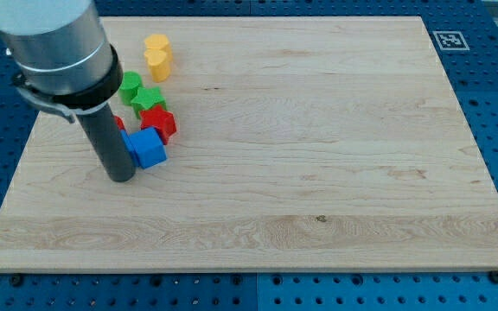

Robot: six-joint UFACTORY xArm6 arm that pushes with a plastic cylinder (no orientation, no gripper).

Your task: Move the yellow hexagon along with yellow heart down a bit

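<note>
At the board's upper left: yellow hexagon [156,43] touching yellow heart [157,62] just below it | my tip [121,175] well below both, beside the blue block [148,148] | no pincer, only a rod | green blocks [139,92] and red star [158,122] between.

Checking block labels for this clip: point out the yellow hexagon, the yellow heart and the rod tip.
yellow hexagon [156,42]: camera view, on its top face.
yellow heart [157,61]: camera view, on its top face.
my tip [121,177]: camera view, on the rod's very lower end, left of the blue block [150,148].
</note>
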